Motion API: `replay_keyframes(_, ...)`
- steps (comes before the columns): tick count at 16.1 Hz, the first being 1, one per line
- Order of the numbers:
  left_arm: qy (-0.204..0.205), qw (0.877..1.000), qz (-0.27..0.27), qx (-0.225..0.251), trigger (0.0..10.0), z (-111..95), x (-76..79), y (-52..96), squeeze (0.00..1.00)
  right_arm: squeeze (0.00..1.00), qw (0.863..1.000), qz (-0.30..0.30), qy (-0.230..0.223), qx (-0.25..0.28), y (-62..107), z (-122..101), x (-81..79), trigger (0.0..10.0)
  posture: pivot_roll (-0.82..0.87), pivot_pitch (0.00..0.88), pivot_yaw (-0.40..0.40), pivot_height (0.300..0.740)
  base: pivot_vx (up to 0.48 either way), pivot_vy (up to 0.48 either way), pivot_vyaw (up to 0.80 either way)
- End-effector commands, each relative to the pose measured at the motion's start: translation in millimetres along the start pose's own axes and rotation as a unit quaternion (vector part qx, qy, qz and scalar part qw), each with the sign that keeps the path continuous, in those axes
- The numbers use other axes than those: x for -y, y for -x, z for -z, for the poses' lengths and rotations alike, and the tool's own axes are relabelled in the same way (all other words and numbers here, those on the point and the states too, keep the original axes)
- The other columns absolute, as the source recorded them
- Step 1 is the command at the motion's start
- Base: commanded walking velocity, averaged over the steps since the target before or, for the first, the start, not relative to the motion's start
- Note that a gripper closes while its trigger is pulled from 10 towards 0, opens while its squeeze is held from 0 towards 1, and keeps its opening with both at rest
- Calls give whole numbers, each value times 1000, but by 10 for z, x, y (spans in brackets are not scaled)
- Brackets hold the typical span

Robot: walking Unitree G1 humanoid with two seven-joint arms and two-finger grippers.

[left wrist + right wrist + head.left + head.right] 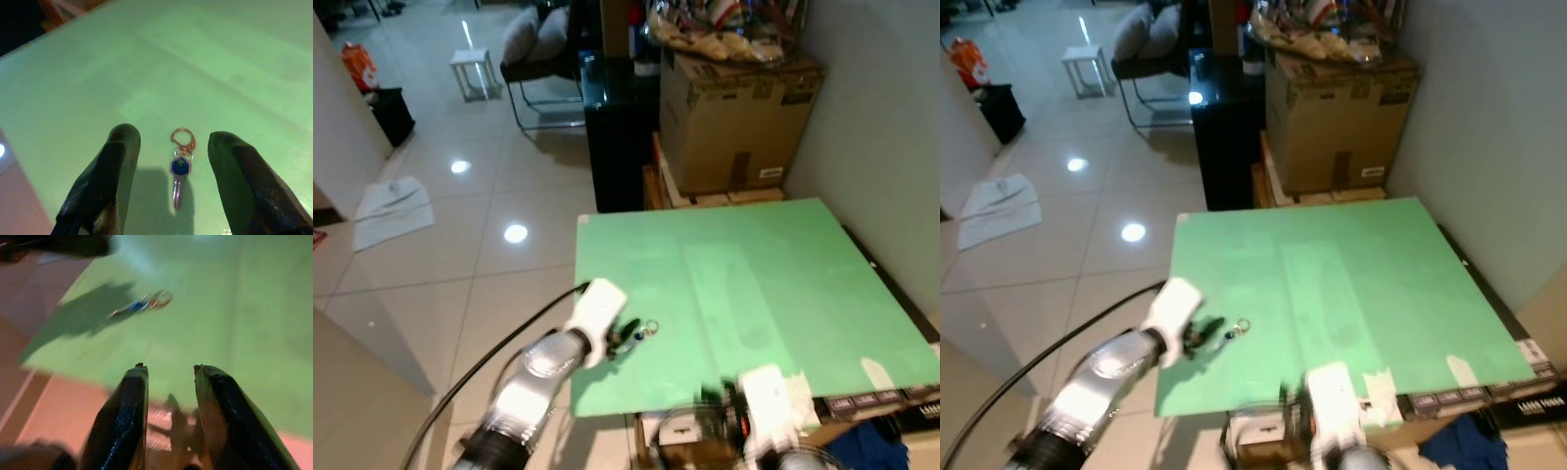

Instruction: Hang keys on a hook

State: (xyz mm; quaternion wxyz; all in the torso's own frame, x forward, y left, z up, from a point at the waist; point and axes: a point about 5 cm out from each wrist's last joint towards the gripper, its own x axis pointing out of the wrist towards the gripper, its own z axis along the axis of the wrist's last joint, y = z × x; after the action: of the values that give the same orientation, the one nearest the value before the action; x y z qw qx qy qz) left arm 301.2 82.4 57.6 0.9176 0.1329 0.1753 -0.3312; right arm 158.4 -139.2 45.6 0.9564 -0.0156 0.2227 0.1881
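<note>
A blue-headed key on a small brass ring [180,167] lies flat on the green table [773,284], near its front left corner; the key [644,331] is small in the left eye view. My left gripper [171,147] is open, well above the table, its two black fingers [108,176] still short of the key without touching it. My right gripper [170,369] is open and holds nothing at the table's front edge, with the key [142,304] lying farther out ahead of it.
A large cardboard box [736,117] stands behind the table against the wall, beside a black cabinet [617,137]. A chair [543,59] and a white stool [473,70] stand on the glossy tiled floor. A white cloth [391,208] lies on the floor at left.
</note>
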Motion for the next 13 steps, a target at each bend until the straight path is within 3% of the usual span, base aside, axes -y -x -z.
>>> replay_keyframes(1, -15, 1000, 17, -9, 10000, -25, 47, -110, 0, 0, 1000, -13, -1, -1, 77, 19, -64, 10000, -212, 96, 78, 740, 0, 0, 0)
replay_keyframes(4, -17, 1000, 5, -15, 10000, -172, 41, -330, 0, 0, 1000, -4, -5, -18, 242, 72, -152, 10000, -268, 145, 94, 740, 0, 0, 0)
replay_keyframes(6, -13, 1000, -2, -23, 10000, -193, 74, -403, 0, 0, 1000, -10, 2, -26, 383, 89, -272, 10000, -308, 191, 107, 740, 0, 0, 0)
replay_keyframes(13, -24, 998, 11, -54, 10000, 13, 204, -420, 0, 0, 998, 6, -18, -54, 605, 237, -347, 10000, -338, 246, 119, 740, 0, 0, 0)
